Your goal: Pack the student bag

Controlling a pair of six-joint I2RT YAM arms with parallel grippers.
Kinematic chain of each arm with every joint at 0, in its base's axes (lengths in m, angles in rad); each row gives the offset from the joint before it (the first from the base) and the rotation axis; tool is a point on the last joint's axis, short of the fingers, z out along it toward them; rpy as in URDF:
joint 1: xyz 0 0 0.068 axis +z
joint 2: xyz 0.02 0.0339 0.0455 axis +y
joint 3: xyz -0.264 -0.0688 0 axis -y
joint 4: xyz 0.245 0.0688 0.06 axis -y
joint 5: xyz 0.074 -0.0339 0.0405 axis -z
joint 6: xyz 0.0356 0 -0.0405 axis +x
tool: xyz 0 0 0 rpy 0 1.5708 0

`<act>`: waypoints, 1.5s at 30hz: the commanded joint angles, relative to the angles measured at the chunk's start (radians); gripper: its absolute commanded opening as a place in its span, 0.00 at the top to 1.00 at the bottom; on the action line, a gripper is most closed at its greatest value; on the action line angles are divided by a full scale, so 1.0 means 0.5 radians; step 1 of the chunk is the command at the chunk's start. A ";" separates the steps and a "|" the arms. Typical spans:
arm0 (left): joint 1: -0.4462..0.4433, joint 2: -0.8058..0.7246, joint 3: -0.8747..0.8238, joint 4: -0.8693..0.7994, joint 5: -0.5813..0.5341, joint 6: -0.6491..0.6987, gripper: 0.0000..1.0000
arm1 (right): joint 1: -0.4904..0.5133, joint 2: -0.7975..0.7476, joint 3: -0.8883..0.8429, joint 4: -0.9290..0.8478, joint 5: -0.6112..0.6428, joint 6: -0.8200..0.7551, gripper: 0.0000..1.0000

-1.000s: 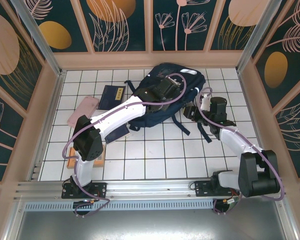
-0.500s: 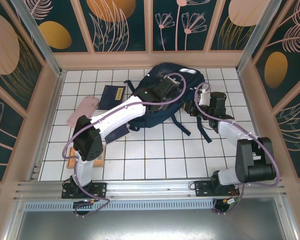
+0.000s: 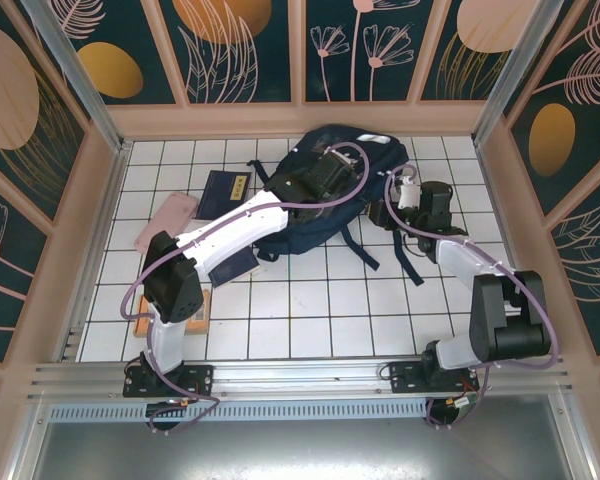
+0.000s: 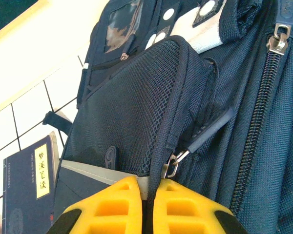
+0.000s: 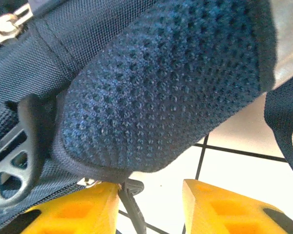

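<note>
The student bag, a large navy backpack, lies at the back of the tiled floor. My left gripper is shut on the piped edge of the bag's mesh pocket, right beside a metal zipper pull. My right gripper is at the bag's right side. Its yellow fingers stand apart, with white tile between them. A dark zipper cord hangs against the inner face of the left finger. The bag's padded mesh strap bulges just above the jaws.
A navy booklet lies left of the bag, and a pink case lies further left. Another navy booklet pokes out under my left arm. Loose dark straps trail over the tiles near my right arm. Walls ring the floor.
My right gripper has moved up and left, closer to the bag's right side. The left gripper keeps its pinch on the bag and has barely moved.
</note>
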 commanded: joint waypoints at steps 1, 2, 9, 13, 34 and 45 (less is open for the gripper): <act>0.034 -0.159 0.093 0.143 -0.207 -0.038 1.00 | -0.002 -0.156 -0.126 0.079 0.051 0.094 0.54; 0.036 -0.161 0.093 0.147 -0.198 -0.039 1.00 | -0.002 -0.189 -0.175 0.123 0.051 0.125 0.54; 0.036 -0.173 0.093 0.148 -0.208 -0.059 1.00 | -0.008 -0.271 -0.400 0.454 -0.108 0.350 0.57; 0.035 -0.195 0.090 0.146 -0.245 -0.079 1.00 | -0.007 -0.254 -0.484 0.639 -0.189 0.303 0.59; 0.045 -0.285 0.087 0.133 -0.235 -0.140 1.00 | 0.243 0.020 -0.597 1.547 0.024 -0.474 0.62; 0.051 -0.321 0.090 0.128 -0.272 -0.142 1.00 | 0.333 0.169 -0.439 1.471 0.282 -0.536 0.68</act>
